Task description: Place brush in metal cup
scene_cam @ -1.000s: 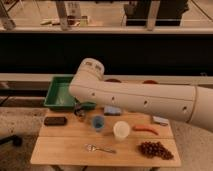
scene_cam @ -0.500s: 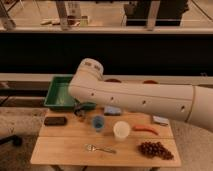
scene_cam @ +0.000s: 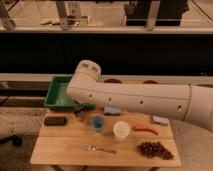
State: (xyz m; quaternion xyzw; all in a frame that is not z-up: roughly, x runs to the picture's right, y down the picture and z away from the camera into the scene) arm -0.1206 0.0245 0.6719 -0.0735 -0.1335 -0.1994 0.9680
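At the near edge of the wooden table a silver fork lies left of centre, with a bunch of dark grapes well apart to its right. One row back stand a white cup and, just beside it on the left, a blue cup. A thin red vegetable lies right of the white cup, and a flat black block lies near the left edge. Behind the blue cup the gripper shows only as a dark shape under the arm, at the front right corner of the green tray. Its fingers are closed, and whether they hold anything cannot be told. A pale blue flat item lies to its right, and a small pale item lies near the right edge. The white arm spans the back of the table from the right. Neither the brush nor the metal cup can be made out, as the arm hides that part of the table.
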